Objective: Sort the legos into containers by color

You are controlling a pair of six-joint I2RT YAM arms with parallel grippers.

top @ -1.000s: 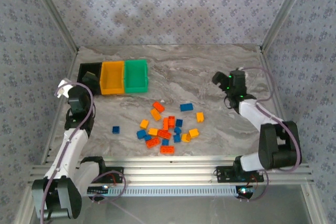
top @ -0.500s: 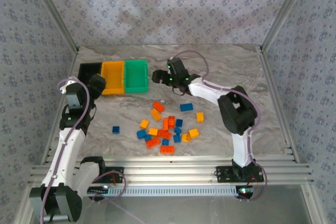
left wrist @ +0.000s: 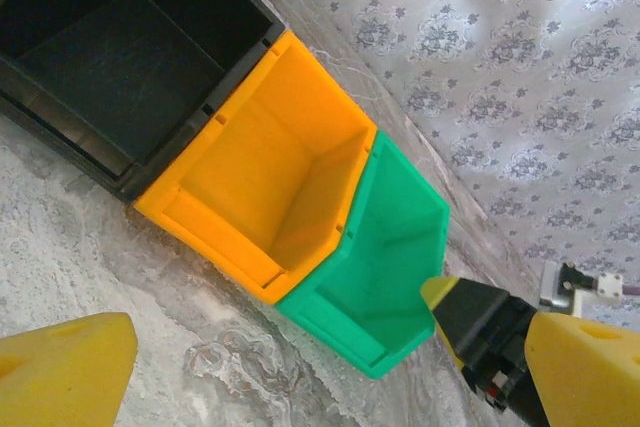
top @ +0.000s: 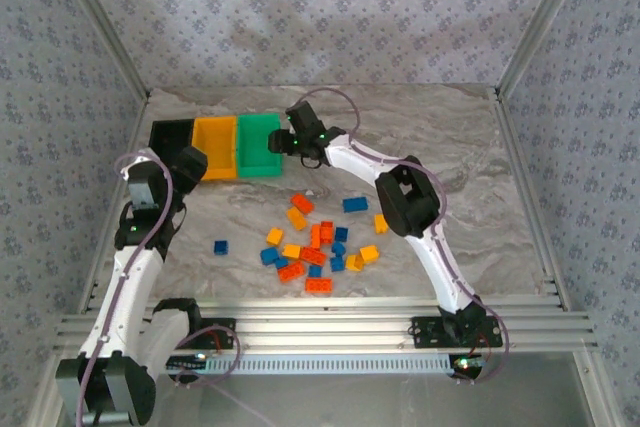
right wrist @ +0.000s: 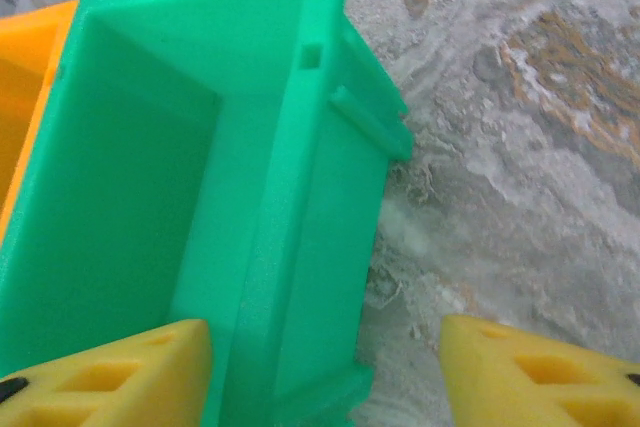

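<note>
Right wrist view: the right gripper (right wrist: 320, 352) is open at the bottom edge. The green bin (right wrist: 290, 207) has its right wall between the fingers.

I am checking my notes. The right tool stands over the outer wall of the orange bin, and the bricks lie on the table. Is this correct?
One thing is wrong: the right tool stands over the outer wall of the green bin, not the orange bin. The right wrist view shows this. The bricks do lie on the table.
</note>
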